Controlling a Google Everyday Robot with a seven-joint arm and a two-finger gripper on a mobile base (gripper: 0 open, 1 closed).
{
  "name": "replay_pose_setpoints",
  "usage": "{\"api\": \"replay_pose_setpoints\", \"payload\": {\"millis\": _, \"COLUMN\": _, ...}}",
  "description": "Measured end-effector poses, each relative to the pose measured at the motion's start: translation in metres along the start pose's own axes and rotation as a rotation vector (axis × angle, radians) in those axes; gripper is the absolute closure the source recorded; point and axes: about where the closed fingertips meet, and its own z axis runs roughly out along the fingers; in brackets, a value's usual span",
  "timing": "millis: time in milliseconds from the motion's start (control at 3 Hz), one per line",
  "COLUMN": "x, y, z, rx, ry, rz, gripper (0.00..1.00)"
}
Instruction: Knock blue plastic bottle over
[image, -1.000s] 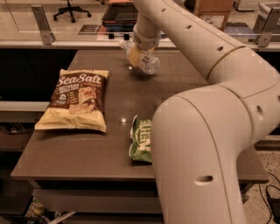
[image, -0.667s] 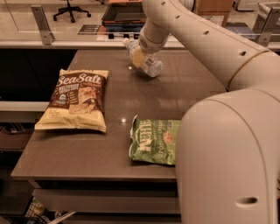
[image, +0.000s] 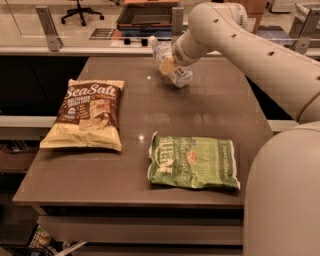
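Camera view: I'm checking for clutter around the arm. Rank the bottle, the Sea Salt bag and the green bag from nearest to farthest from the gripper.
1. blue plastic bottle, right at the gripper, far side of table.
2. Sea Salt bag, left side.
3. green bag, front edge.

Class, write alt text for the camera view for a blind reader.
The robot's gripper is at a small clear plastic bottle with a white cap, which tilts near the far edge of a brown table. Nearer lie a brown-and-yellow Sea Salt snack bag and a green snack bag.
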Motion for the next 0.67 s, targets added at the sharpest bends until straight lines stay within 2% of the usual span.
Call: {"api": "replay_pose_setpoints", "payload": {"millis": 667, "x": -0.0002, "y": -0.0145, "z": -0.0134, "rx": 0.009, "ry": -0.104, "rz": -0.022, "gripper": 1.00}}
